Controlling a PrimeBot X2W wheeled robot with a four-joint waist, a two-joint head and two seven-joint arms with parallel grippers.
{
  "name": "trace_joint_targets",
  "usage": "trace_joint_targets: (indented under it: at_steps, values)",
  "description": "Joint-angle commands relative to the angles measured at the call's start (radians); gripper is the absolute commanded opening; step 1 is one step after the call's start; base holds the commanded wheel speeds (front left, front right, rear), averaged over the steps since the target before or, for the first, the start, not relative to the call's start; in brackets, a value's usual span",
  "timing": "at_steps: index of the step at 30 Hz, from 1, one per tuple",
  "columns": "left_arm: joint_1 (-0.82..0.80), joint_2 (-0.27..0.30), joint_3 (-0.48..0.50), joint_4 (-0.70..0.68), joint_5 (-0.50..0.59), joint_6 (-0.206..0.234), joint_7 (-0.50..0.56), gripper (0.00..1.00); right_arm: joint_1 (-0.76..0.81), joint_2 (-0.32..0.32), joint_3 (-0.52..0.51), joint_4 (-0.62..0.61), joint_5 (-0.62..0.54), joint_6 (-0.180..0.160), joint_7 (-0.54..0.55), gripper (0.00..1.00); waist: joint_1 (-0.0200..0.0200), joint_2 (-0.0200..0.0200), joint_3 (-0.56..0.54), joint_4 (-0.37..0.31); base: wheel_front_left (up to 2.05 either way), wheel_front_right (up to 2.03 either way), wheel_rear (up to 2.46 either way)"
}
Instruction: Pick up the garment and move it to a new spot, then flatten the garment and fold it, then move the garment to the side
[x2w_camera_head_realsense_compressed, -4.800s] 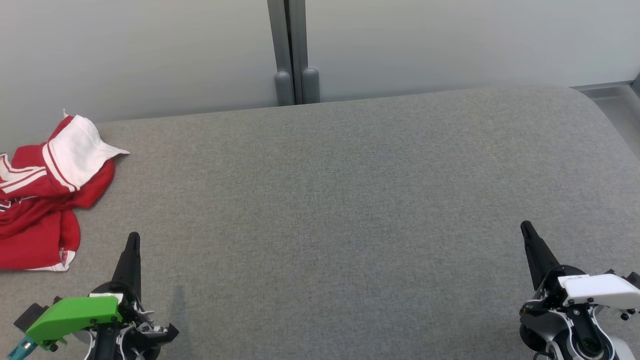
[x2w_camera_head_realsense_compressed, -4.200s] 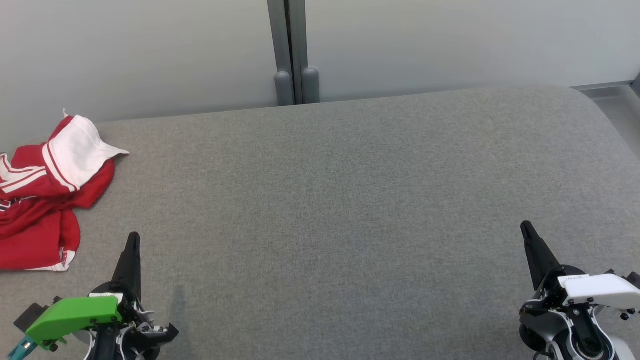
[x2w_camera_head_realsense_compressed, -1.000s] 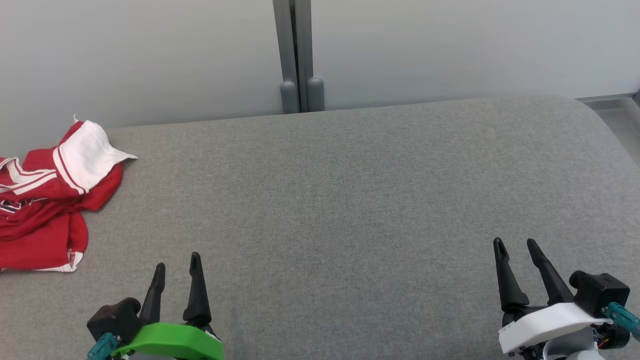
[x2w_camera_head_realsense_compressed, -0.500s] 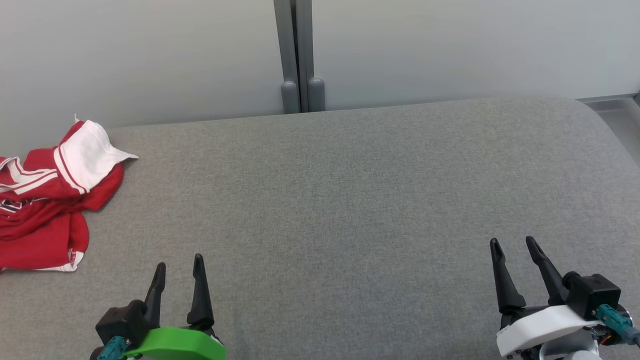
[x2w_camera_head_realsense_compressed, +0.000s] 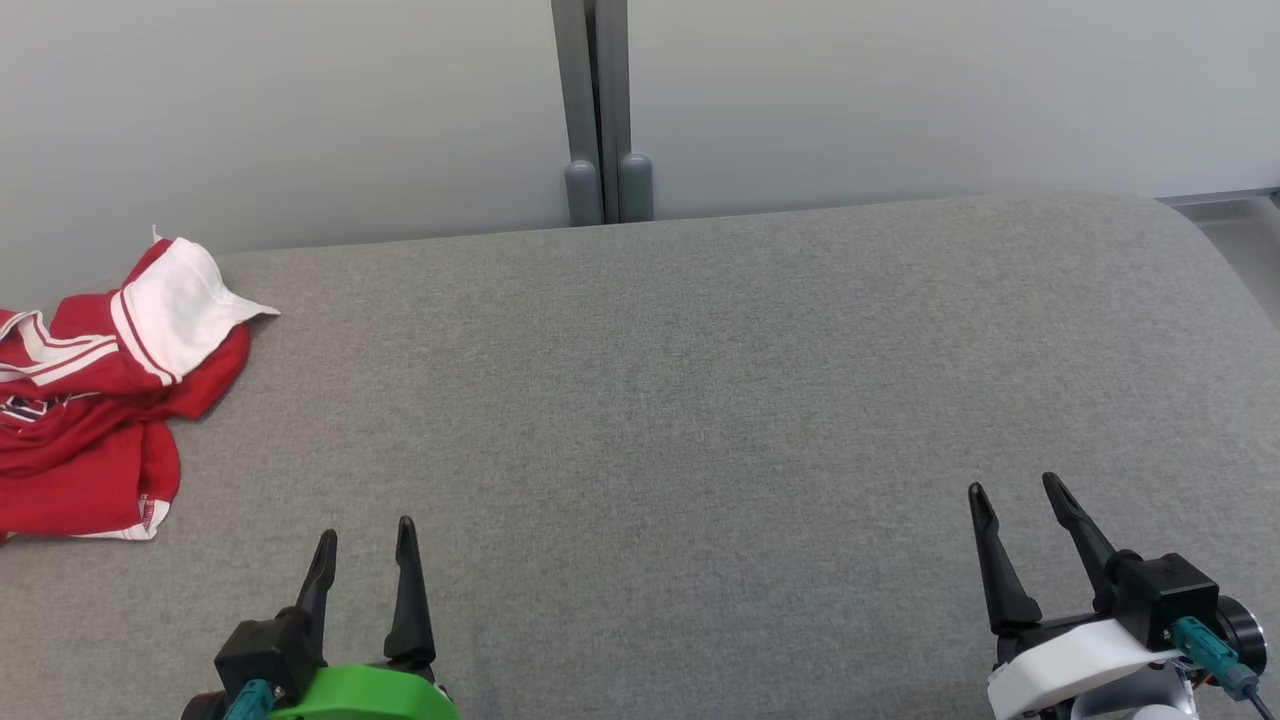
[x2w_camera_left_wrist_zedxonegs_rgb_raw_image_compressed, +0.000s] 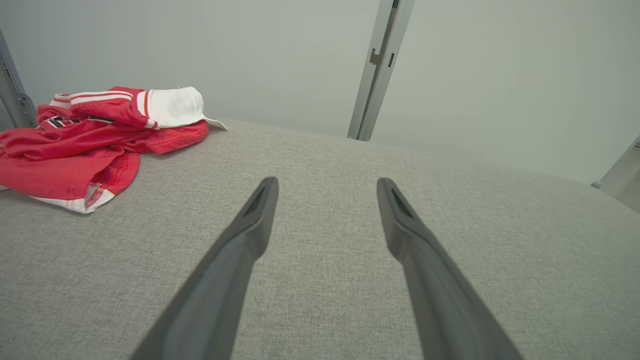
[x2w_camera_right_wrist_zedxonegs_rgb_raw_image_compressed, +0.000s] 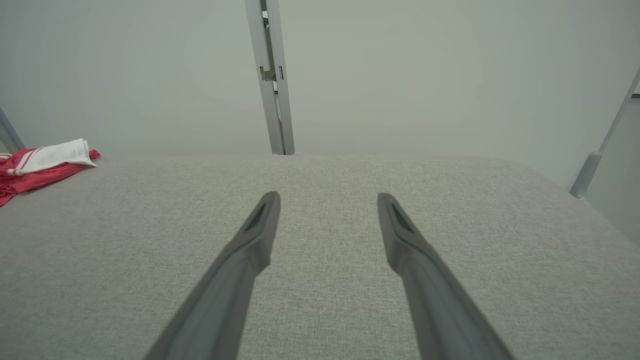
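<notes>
A crumpled red garment (x2w_camera_head_realsense_compressed: 90, 420) with white trim and a white sleeve lies at the far left of the grey padded surface (x2w_camera_head_realsense_compressed: 700, 380). In the left wrist view the garment (x2w_camera_left_wrist_zedxonegs_rgb_raw_image_compressed: 85, 145) sits up and to the left of my fingers; the right wrist view shows the garment (x2w_camera_right_wrist_zedxonegs_rgb_raw_image_compressed: 35, 165) far off at the left edge. My left gripper (x2w_camera_head_realsense_compressed: 365, 535) hovers near the front edge, right of the garment and apart from it, open and empty. At the lower right my right gripper (x2w_camera_head_realsense_compressed: 1012, 490) is open with nothing between its fingers.
A pale wall runs behind the surface, with a grey vertical post (x2w_camera_head_realsense_compressed: 600, 110) at its middle. The surface's right end curves off near a grey ledge (x2w_camera_head_realsense_compressed: 1230, 215). Between the two grippers stretches broad bare grey fabric.
Since the earliest frames both wrists have rolled, so each gripper now shows two spread fingers. Over the last second both grippers have drifted slightly, and the camera has shifted a little.
</notes>
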Motion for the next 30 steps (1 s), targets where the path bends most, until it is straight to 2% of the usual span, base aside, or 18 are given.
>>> trace_joint_targets:
  at_steps: [1,7,24,30]
  values:
    - [0.014,0.007,-0.001,0.001,0.017,0.002,-0.009,1.0,0.009,-0.006,0.001,-0.008,-0.024,0.0,-0.01,1.0,0.0,0.0,0.001,0.0,0.0,0.0,0.0]
    - [0.015,0.008,-0.009,0.007,0.055,0.005,-0.02,1.0,0.011,-0.006,0.005,-0.01,-0.065,0.0,-0.019,1.0,0.0,0.0,0.002,0.001,0.0,0.0,0.0]
    - [0.013,0.008,-0.004,0.025,0.036,-0.003,-0.018,1.0,0.007,-0.006,0.004,-0.003,-0.056,0.0,-0.02,1.0,0.0,0.0,0.007,0.005,0.0,0.0,0.0]
    - [-0.005,0.008,-0.014,0.028,0.036,-0.004,-0.018,1.0,0.009,-0.006,-0.006,-0.004,-0.055,0.0,-0.02,1.0,0.0,0.0,0.009,0.033,0.0,0.0,0.0]
